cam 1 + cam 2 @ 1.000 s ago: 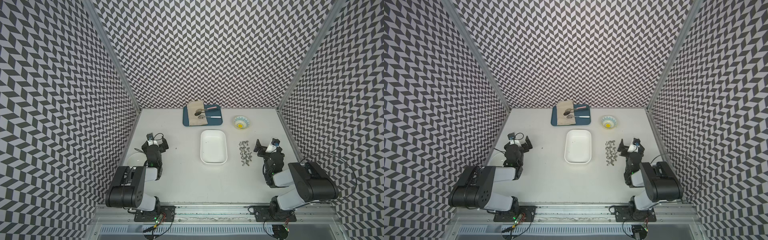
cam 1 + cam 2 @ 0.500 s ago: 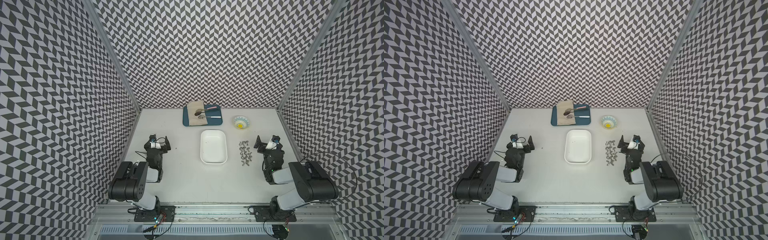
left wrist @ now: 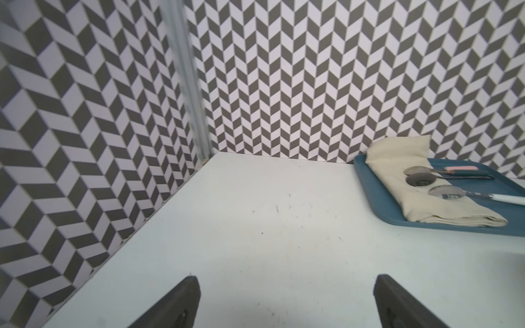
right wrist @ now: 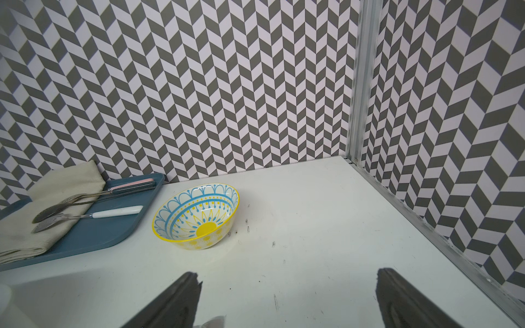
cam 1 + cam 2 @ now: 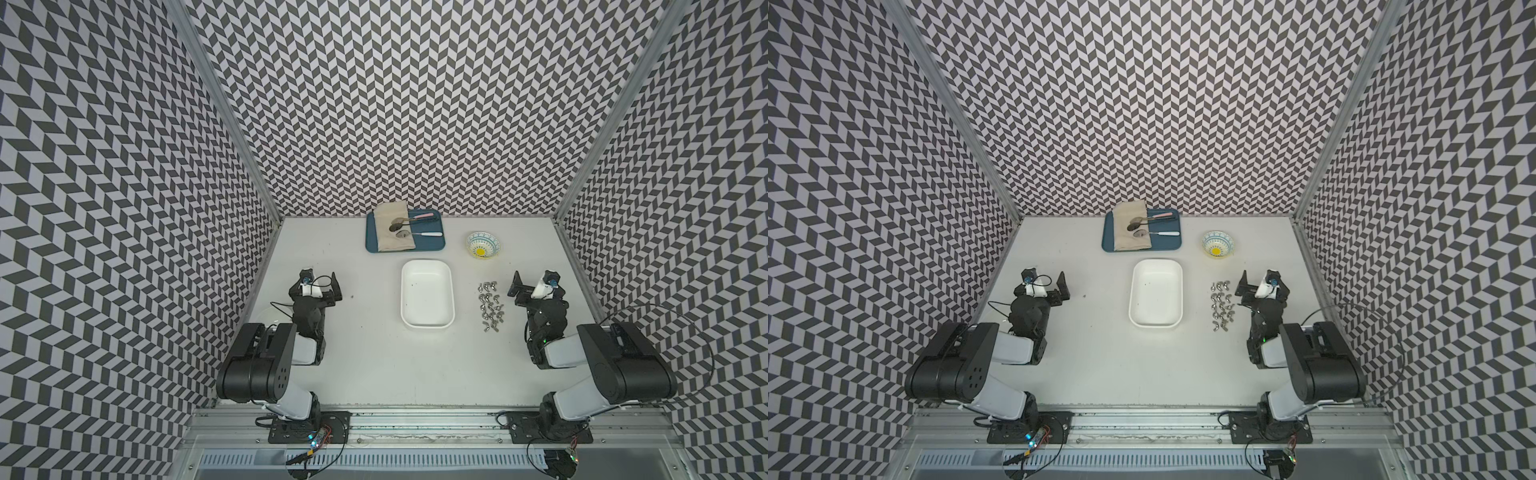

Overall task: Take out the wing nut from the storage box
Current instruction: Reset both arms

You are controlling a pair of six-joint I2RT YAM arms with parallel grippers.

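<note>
Both pincers are released and hold nothing: in both top views the left pincer [image 5: 316,284] and the right pincer [image 5: 536,286] sit at opposite sides of the white counter [image 5: 374,365]. Between them lies the shallow white rectangular plastic storage box [image 5: 426,297], well apart from either, its floor showing only tiny dark specks. A cluster of small silvery metal wing nuts [image 5: 490,307] lies on the counter just beside the storage box [image 5: 1156,293], between it and the right pincer [image 5: 1262,286]. Near the back wall are a flat dark-blue rectangular tray [image 5: 430,246] carrying a folded beige cloth [image 5: 390,235] and metal utensils [image 5: 400,227], and a small round bowl patterned in blue and yellow [image 5: 482,246]. From the left wrist, the dark fingers [image 3: 176,304] spread wide over bare counter, with the tray [image 3: 508,187] off to one side. From the right wrist, the spread fingers [image 4: 403,304] face the bowl [image 4: 196,218], which stands just beside the tray [image 4: 93,235].
</note>
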